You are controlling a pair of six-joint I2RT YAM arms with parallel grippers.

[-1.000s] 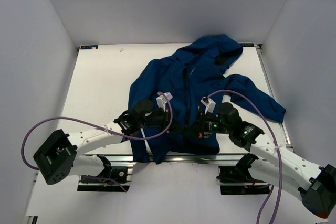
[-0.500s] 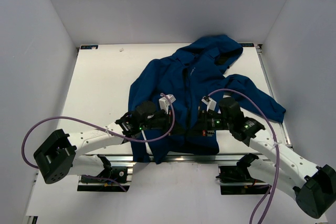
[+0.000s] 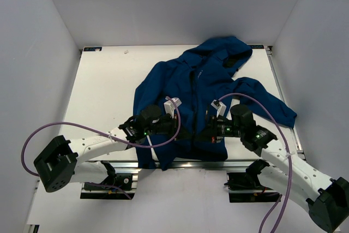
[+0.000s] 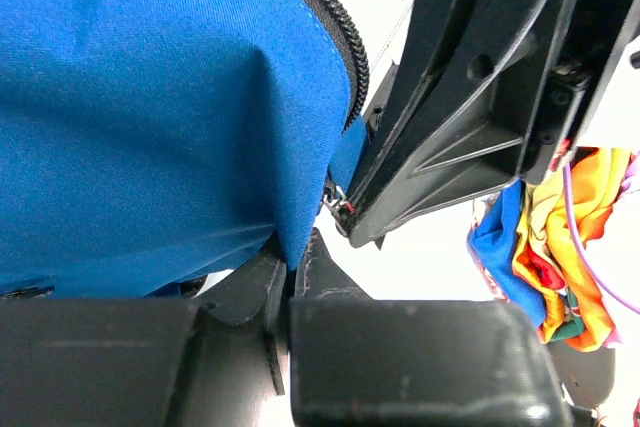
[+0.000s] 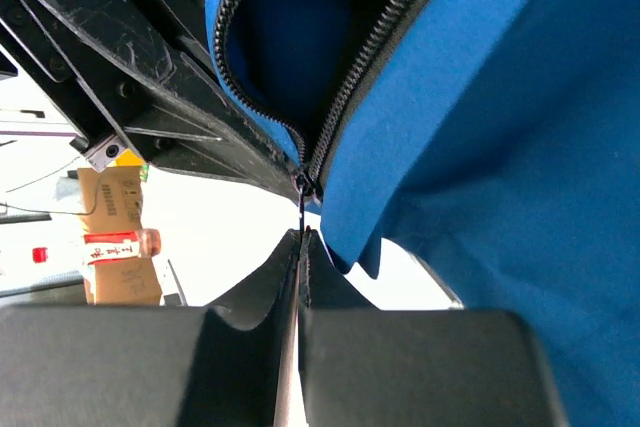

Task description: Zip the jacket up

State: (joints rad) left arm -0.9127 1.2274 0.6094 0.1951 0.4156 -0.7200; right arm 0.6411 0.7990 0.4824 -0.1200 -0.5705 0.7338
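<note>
The dark blue hooded jacket (image 3: 202, 88) lies on the white table, hood at the back right, hem over the near edge. Its dark zipper (image 3: 192, 94) runs down the front. My left gripper (image 3: 180, 130) is shut on the jacket's bottom fabric edge (image 4: 300, 217) left of the zipper. My right gripper (image 3: 203, 135) is shut on the zipper pull (image 5: 302, 209) at the zipper's bottom end, where the two tooth rows (image 5: 370, 77) meet. Above the slider the zipper stands open. The two grippers face each other, nearly touching.
The table's near edge (image 3: 180, 163) and its metal rail lie just below the grippers. White walls enclose the left, back and right. The jacket's right sleeve (image 3: 270, 105) spreads toward the right table edge. Purple cables loop off both arms.
The right arm has shifted slightly right and back with the pull in its jaws. The left gripper stays shut on the hem, barely moved.
</note>
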